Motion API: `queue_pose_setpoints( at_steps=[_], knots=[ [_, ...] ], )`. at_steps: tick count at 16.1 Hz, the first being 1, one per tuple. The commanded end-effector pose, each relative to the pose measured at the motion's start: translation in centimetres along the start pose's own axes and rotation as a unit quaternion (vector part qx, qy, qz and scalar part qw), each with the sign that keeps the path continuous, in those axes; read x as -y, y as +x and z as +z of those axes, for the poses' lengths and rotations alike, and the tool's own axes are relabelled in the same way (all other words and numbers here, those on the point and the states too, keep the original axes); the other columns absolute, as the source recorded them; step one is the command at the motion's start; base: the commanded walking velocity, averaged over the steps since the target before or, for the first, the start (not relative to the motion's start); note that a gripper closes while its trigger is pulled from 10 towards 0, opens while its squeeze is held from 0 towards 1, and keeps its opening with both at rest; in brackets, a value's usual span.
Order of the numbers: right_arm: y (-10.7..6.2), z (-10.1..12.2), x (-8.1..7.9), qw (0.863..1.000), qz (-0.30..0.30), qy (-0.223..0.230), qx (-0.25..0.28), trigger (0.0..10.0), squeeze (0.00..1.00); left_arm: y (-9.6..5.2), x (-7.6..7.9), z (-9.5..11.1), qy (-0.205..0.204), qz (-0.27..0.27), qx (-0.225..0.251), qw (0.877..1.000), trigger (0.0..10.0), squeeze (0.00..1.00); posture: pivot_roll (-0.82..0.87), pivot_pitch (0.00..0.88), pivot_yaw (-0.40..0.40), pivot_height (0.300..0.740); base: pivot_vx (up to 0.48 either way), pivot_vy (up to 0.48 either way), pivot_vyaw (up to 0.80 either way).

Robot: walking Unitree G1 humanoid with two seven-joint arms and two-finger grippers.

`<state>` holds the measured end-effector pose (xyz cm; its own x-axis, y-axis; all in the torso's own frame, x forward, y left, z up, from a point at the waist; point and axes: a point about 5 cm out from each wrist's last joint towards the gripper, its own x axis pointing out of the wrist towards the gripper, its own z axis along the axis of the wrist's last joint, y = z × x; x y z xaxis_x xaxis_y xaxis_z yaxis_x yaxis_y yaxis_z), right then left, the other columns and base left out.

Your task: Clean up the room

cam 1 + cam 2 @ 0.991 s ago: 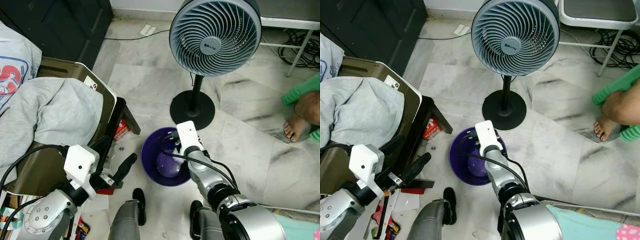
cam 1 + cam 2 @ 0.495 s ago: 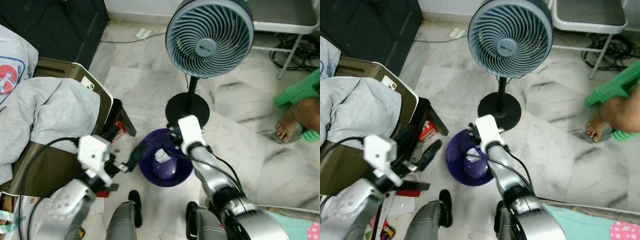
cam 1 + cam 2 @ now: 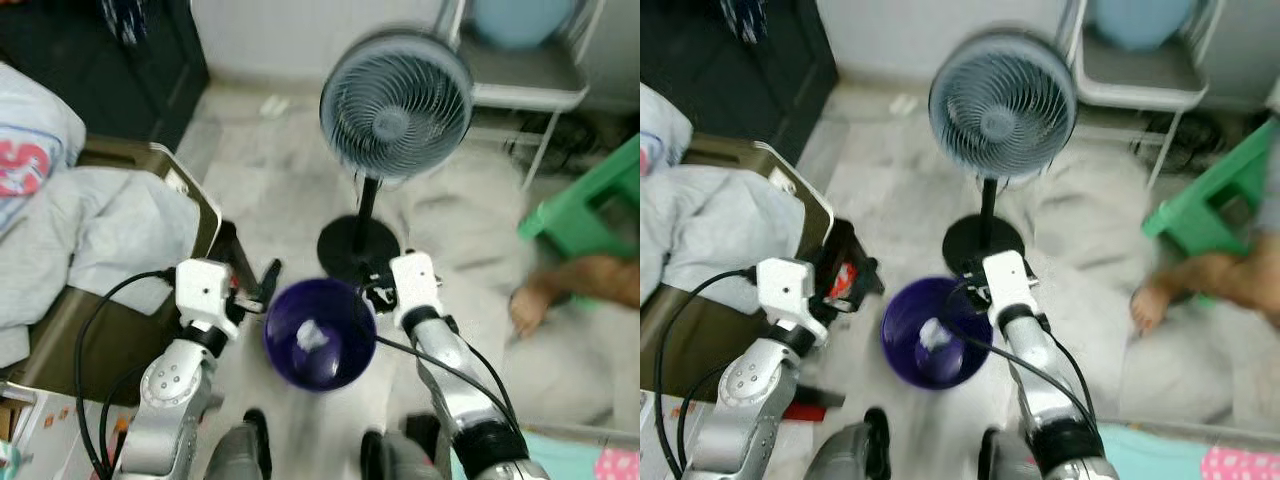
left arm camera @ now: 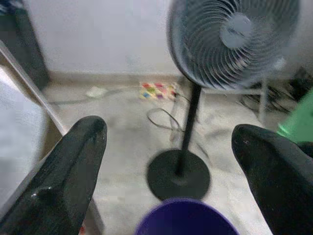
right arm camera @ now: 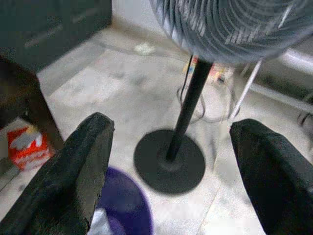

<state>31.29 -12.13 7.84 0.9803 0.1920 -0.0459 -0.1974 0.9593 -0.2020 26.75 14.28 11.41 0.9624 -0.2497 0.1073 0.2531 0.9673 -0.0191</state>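
A purple bin [image 3: 338, 362] stands on the marble floor just ahead of my feet, with a white crumpled wad [image 3: 309, 335] lying inside it. My left gripper [image 3: 266, 284] hovers open by the bin's left rim, nothing between its fingers [image 4: 73, 166]. Open and empty too, my right gripper [image 3: 373, 294] sits at the bin's far right rim, near the fan base. In the right wrist view the bin's edge [image 5: 124, 205] lies below the spread fingers [image 5: 83, 166].
A pedestal fan [image 3: 397, 104] stands right behind the bin on its black base [image 3: 356, 245]. A brown case on a dark stand, heaped with grey clothes, is at left, a red packet [image 5: 25, 142] beneath it. A person's foot [image 3: 555, 290] and a green stool [image 3: 590, 200] are at right.
The camera has tilted up and the picture has blurred. My left gripper has swung forward to the bin's left rim. My right gripper has drawn back from over the bin to its far rim.
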Motion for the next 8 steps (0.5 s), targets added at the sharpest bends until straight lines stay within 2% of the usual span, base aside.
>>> queue_pose_setpoints(
  at_steps=[1, 2, 3, 4, 6, 8],
  knots=[
    [-0.7, -0.4, 0.3, 1.000, -0.003, 0.006, -0.004, 10.0, 0.00, -0.5, -0.9, -1.0, 0.007, 0.032, -0.013, 0.999, 10.0, 0.00, 0.02, 0.093, 0.003, 0.740, 0.000, 0.000, 0.00],
    [-1.8, -1.1, 1.2, 1.000, -0.006, -0.004, -0.004, 10.0, 0.00, -1.0, -2.2, -2.1, 0.009, 0.083, -0.025, 0.996, 10.0, 0.00, 0.01, 0.064, -0.002, 0.740, 0.000, 0.000, 0.00],
    [-2.6, -1.3, 2.3, 1.000, -0.016, -0.006, -0.003, 10.0, 0.72, -1.6, -3.3, -3.0, 0.003, 0.117, -0.035, 0.992, 10.0, 0.00, 0.00, 0.036, -0.007, 0.740, 0.000, 0.000, 0.00],
    [-2.9, -1.2, 2.7, 1.000, -0.018, -0.003, -0.002, 10.0, 1.00, -1.6, -3.4, -3.2, 0.000, 0.121, -0.034, 0.992, 10.0, 0.00, 0.00, 0.036, -0.007, 0.740, 0.000, 0.000, 0.00],
    [-4.0, -1.4, 4.0, 0.999, -0.044, -0.006, -0.007, 10.0, 1.00, -1.4, -3.6, -3.3, 0.008, 0.124, -0.027, 0.992, 10.0, 0.00, 0.01, 0.012, -0.001, 0.740, 0.000, 0.000, 0.00],
    [-4.7, -1.4, 4.0, 0.997, -0.071, 0.014, -0.011, 10.0, 1.00, -1.3, -3.6, -3.1, 0.007, 0.122, -0.019, 0.992, 10.0, 0.00, 0.01, 0.010, 0.010, 0.740, 0.000, 0.000, 0.00]
  ],
)
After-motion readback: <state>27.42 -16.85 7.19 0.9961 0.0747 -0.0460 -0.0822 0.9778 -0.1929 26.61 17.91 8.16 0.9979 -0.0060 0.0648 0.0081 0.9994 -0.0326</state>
